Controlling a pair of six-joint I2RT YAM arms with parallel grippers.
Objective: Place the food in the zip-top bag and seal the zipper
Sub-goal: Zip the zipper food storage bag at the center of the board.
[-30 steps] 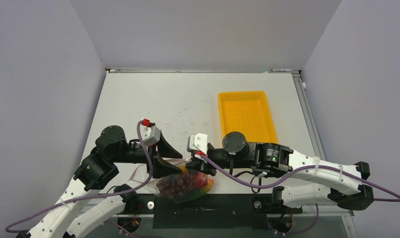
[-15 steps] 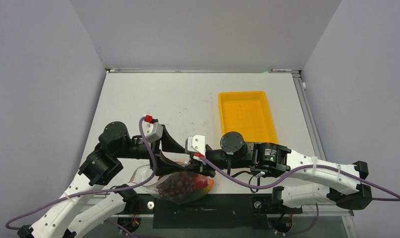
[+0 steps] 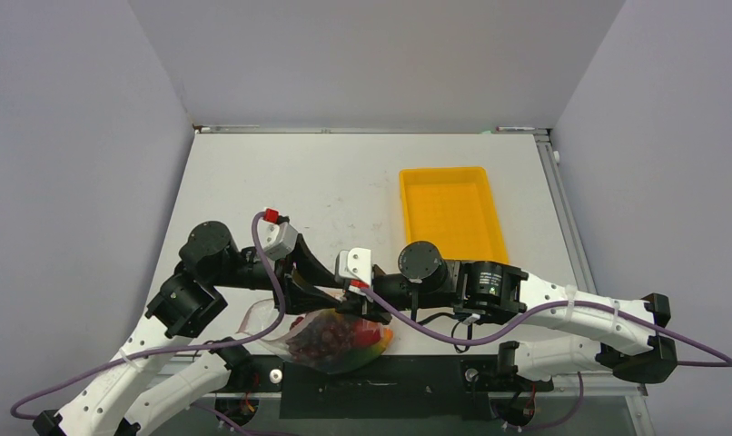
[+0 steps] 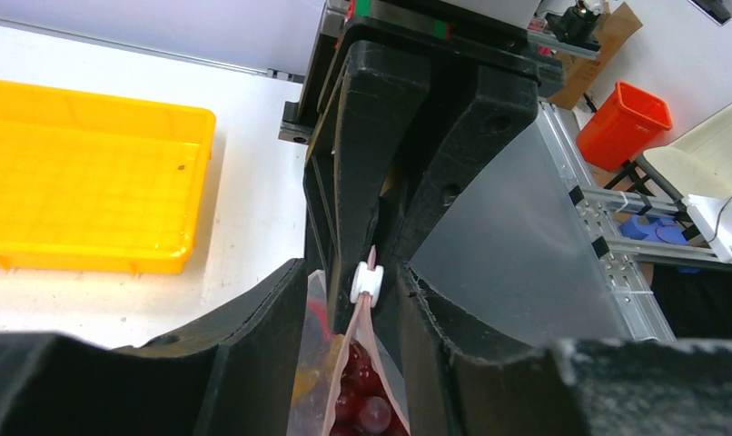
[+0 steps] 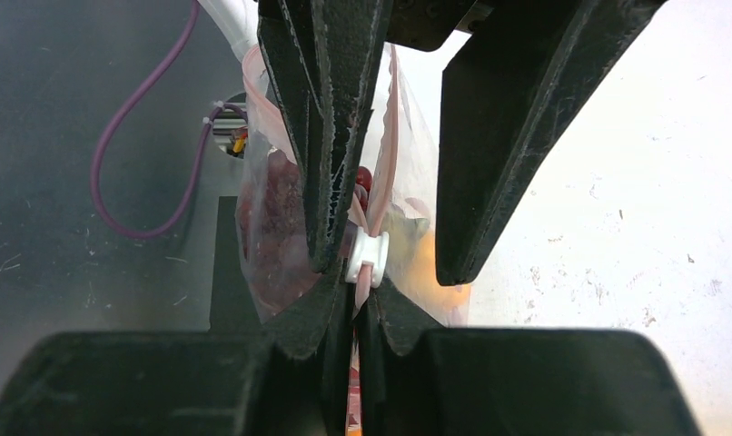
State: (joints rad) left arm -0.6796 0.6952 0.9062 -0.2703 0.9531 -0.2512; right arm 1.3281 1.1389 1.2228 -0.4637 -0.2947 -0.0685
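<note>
White tabletop (image 3: pixel 281 182): right hand (image 5: pixel 355 311) pinches the zipper (image 5: pixel 390 145) of the zip-top bag (image 3: pixel 331 338); left hand (image 4: pixel 351 291) spread, straddling it.

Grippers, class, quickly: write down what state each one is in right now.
Left gripper: open, jaws either side of the white slider, not clamped.
Right gripper: closed, pinching the zipper beside the slider.
</note>
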